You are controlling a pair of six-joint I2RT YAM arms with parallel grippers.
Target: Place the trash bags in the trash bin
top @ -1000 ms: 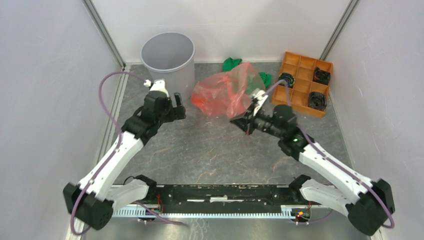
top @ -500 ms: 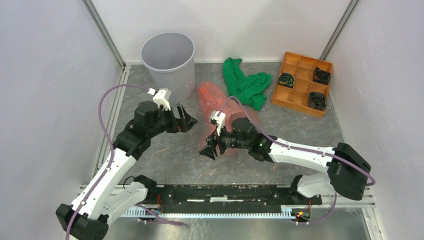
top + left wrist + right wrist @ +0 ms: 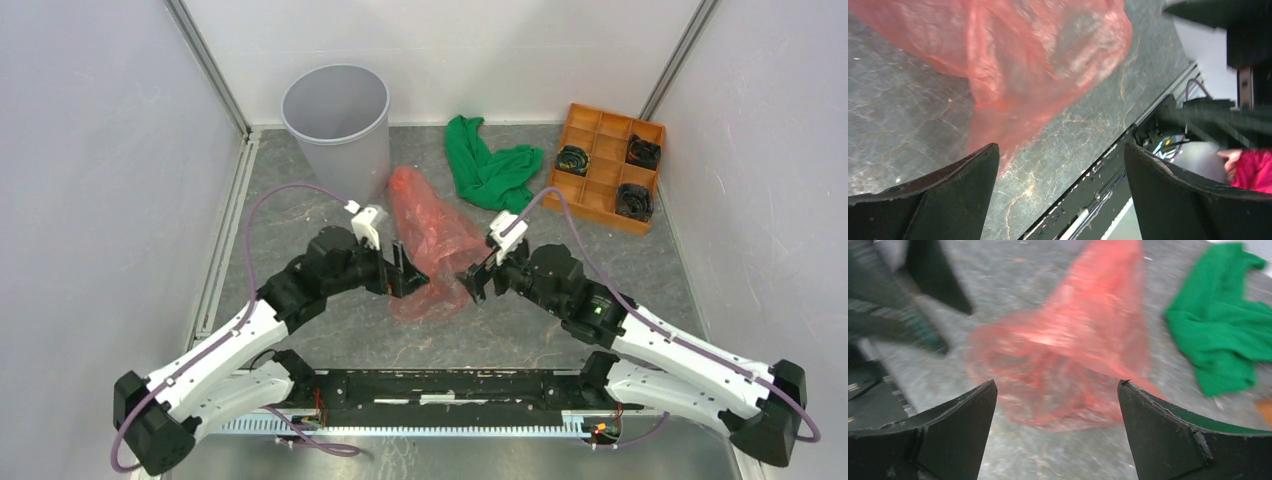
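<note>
Crumpled red-orange trash bag [image 3: 432, 240] lies near upright grey trash bin [image 3: 345, 150].

Robotics lab test cell. White wall panels [image 3: 90, 150] held in aluminium frame posts [image 3: 207, 65] box in a grey stone-patterned worktop [image 3: 640, 260] on three sides. Two white-and-black robot arms, left arm [image 3: 215, 345] and right arm [image 3: 680, 345], are bolted to a black mounting rail [image 3: 450, 383] along the near edge, trailing purple cables [image 3: 290, 187]. A grey trash bin [image 3: 345, 150] stands in the far left corner. An orange compartment tray [image 3: 585, 125] of black parts [image 3: 635, 200] is in the far right corner.
</note>
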